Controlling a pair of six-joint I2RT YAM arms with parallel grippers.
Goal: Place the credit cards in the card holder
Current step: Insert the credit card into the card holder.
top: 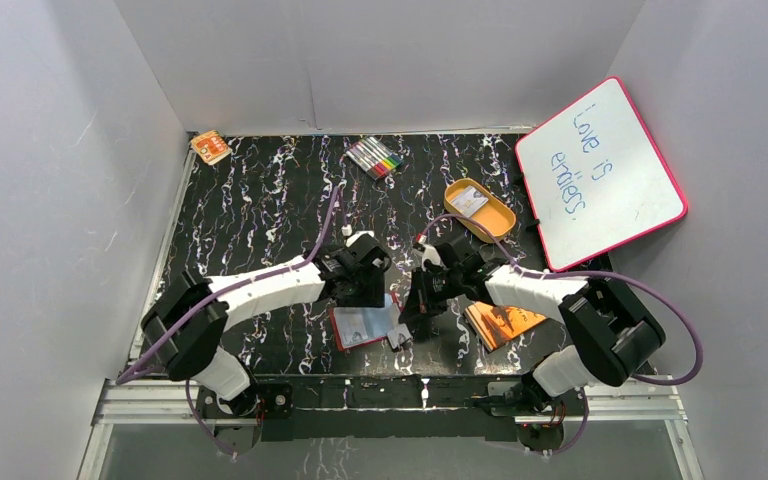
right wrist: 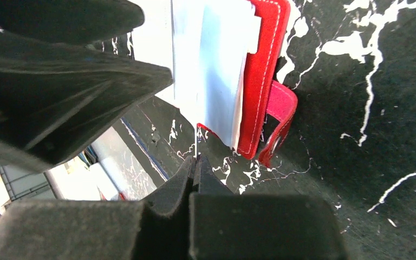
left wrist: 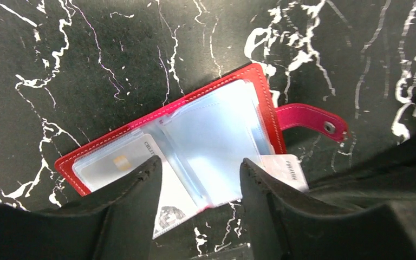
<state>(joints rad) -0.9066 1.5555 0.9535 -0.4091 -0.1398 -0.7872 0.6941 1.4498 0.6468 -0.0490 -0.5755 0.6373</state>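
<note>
The card holder (left wrist: 260,86) lies open on the black marbled table, clear sleeves up, snap tab (left wrist: 311,118) to the right. One credit card (left wrist: 108,165) with a gold chip sits in its left sleeve. My left gripper (left wrist: 197,172) hovers open just above the sleeves, empty. My right gripper (right wrist: 196,158) is shut on the thin edge of a second credit card (left wrist: 288,170) at the holder's right lower corner. From above, both grippers (top: 368,295) (top: 407,322) meet over the holder (top: 358,328).
An orange oval tray (top: 495,222) with a card in it stands behind the right arm. An orange booklet (top: 503,322) lies right of the holder. A whiteboard (top: 600,170) leans at the right wall. Markers (top: 377,157) and a small orange item (top: 210,147) lie at the back.
</note>
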